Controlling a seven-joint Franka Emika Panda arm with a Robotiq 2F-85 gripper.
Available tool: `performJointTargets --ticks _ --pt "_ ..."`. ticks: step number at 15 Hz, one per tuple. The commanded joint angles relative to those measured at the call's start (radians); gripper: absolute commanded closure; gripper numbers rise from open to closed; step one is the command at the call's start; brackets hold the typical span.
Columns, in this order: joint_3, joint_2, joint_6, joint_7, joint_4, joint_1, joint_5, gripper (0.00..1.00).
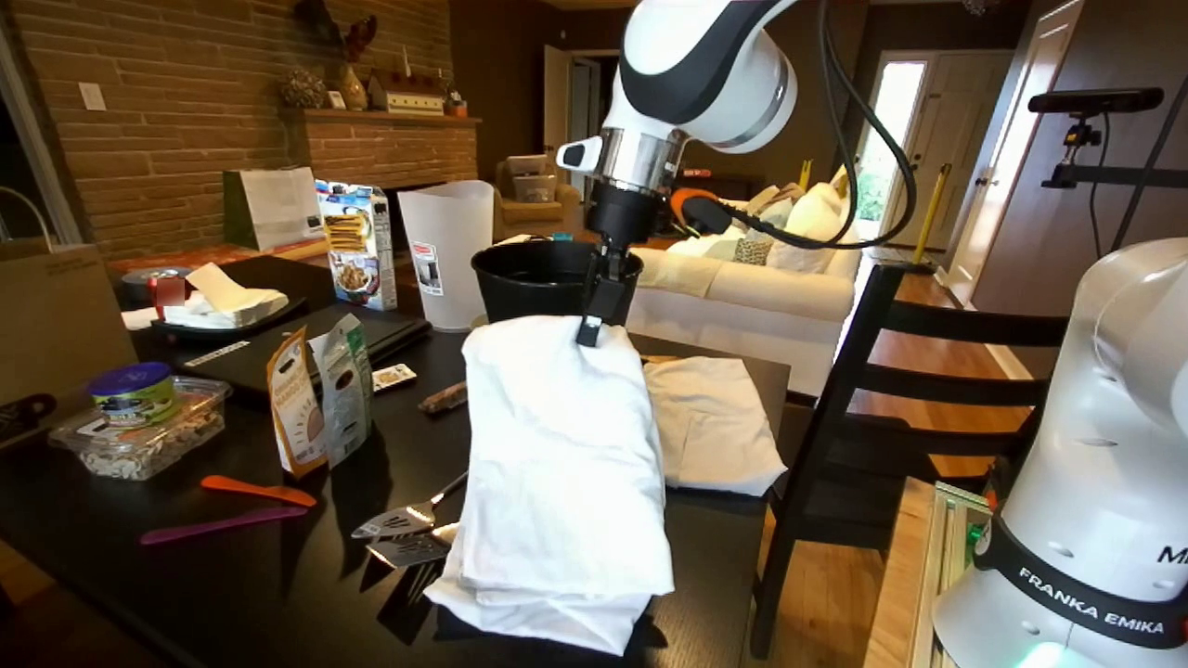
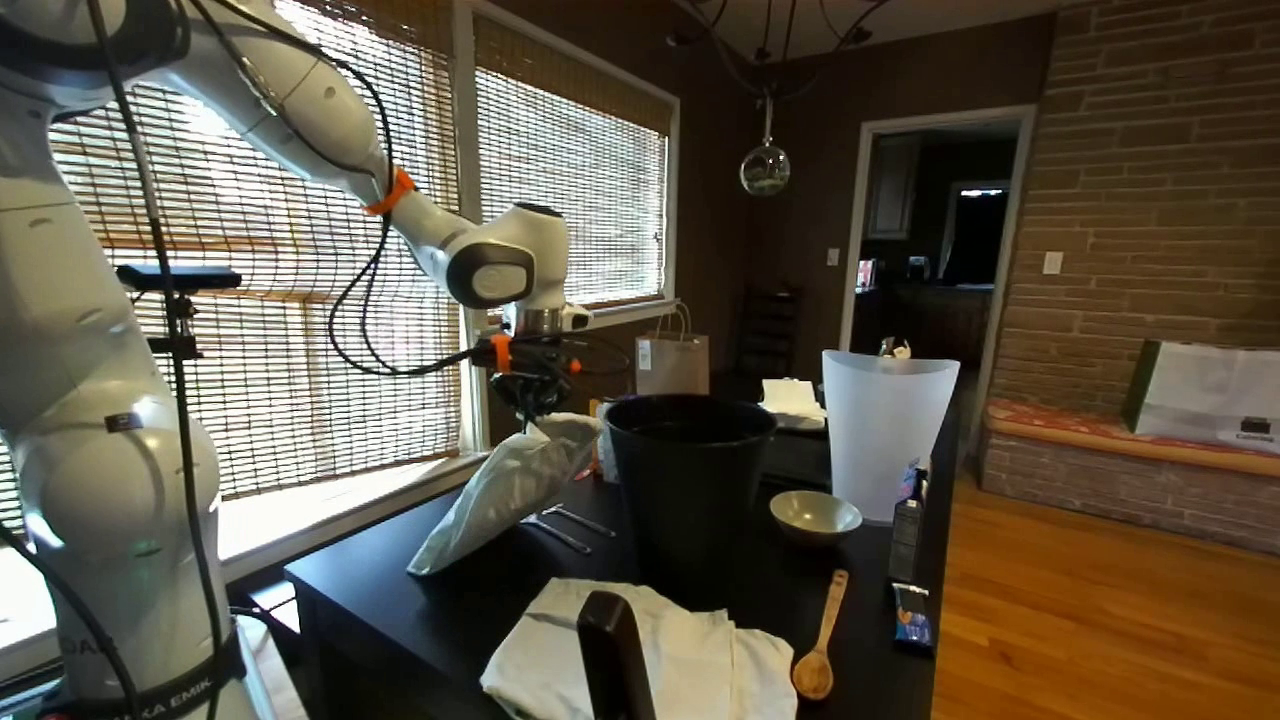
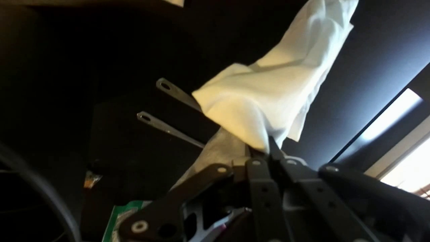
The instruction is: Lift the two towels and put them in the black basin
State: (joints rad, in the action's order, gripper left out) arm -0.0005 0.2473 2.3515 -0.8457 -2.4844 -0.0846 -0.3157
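Observation:
My gripper [image 1: 589, 332] is shut on the upper end of a white towel [image 1: 566, 464] and holds that end above the table. In an exterior view, this towel [image 2: 510, 490] slants down from the gripper [image 2: 530, 412]; its lower end touches the table. In the wrist view, the towel [image 3: 268, 90] is pinched between the fingertips [image 3: 265, 148]. The other white towel [image 1: 715, 422] lies folded on the table; it also shows in an exterior view [image 2: 680, 660]. The black basin [image 2: 690, 490] stands upright beside the gripper; its rim shows behind the gripper in an exterior view [image 1: 520, 288]. Its inside is mostly hidden.
Two metal spatulas [image 1: 408, 533] lie beside the held towel. Snack pouches [image 1: 320, 399] stand nearby. A white pitcher-like container [image 2: 885, 430], a bowl [image 2: 815, 517] and a wooden spoon [image 2: 820, 650] are near the basin. A dark chair [image 1: 891, 408] stands at the table's edge.

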Motion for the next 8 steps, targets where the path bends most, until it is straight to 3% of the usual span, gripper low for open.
performJointTargets --ticks 1,8 --pt "-0.015 0.016 -0.045 0.012 0.087 -0.018 0.02 0.99" --pt "-0.016 0.0 -0.028 0.038 0.234 -0.008 0.054 0.99"
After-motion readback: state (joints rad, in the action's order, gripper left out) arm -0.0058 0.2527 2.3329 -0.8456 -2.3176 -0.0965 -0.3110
